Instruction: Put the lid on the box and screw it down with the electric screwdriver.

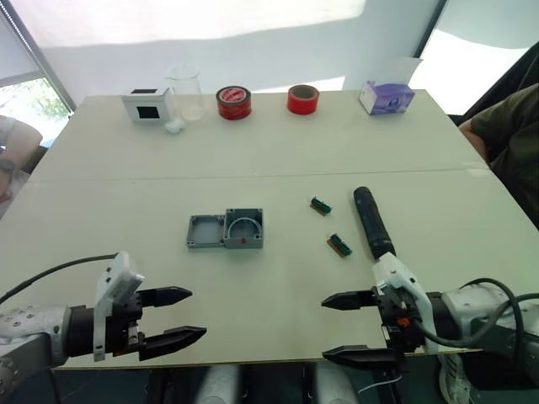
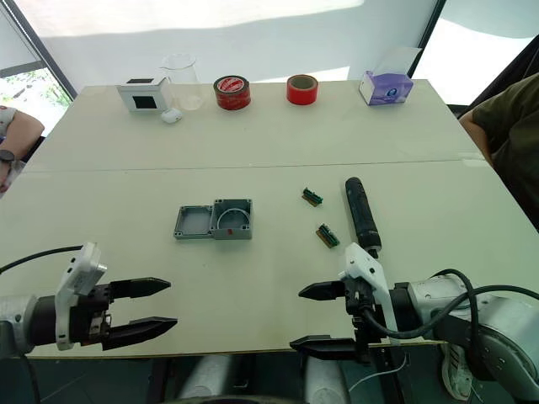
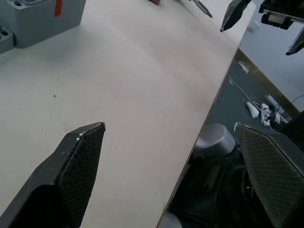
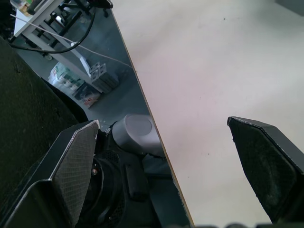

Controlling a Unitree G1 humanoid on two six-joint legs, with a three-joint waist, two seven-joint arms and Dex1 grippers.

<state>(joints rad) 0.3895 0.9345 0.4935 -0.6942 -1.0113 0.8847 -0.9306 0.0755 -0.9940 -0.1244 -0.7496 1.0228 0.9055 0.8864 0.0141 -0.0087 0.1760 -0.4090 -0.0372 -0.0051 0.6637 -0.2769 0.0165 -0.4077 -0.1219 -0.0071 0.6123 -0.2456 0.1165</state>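
Both grippers, left (image 1: 173, 318) and right (image 1: 345, 328), hover fingers spread and empty at the bench's (image 1: 278, 151) near edge; lid (image 1: 205, 231) lies touching the box (image 1: 244, 227) mid-bench, electric screwdriver (image 1: 372, 221) ahead of the right gripper, so first step is grasping the lid.

- The box (image 1: 244, 228) sits mid-table with its open top unobstructed from above.
- The lid (image 1: 205, 231) lies touching the box's left side, blocking a sideways approach there.
- Bare table (image 1: 253, 303) stretches from the box toward the near edge, where the left gripper (image 1: 184, 318) and right gripper (image 1: 344, 326) hover, fingers spread.
- Right of the box, two small green parts (image 1: 320, 205) and the electric screwdriver (image 1: 373, 221) stand in the way.
- Behind the box, bare table reaches a far row: tape rolls (image 1: 233, 103), beaker (image 1: 184, 91), white box (image 1: 146, 105).
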